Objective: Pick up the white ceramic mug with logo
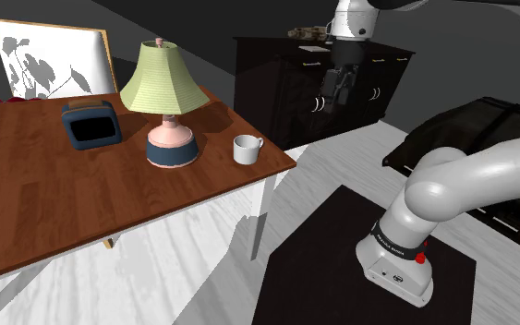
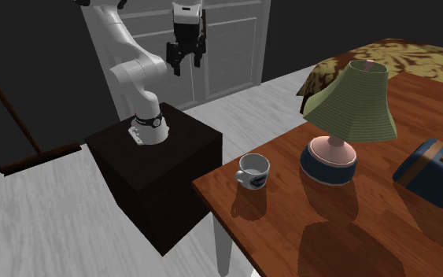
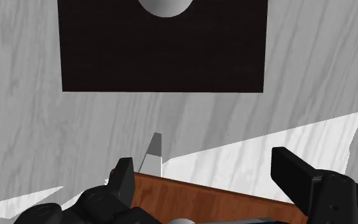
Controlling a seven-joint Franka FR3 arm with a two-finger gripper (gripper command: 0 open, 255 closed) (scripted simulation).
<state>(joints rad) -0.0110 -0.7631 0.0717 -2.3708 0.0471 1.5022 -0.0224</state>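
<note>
So far no grasp: we see the end effector high above the floor, fingers spread, empty. The white mug stands upright near the corner of the desk, beside the lamp; approach, closure, lift remain.

A white mug with a dark logo on its side stood upright near the corner of the reddish-brown wooden table. Just beside it was a lamp with a ribbed green shade and a pink-and-blue base, and farther along lay a blue boxy appliance. Well apart from the mug, the all-black gripper hung high above the dark box stand, fingers apart, holding nothing. A broom leaned at the far left.
</note>
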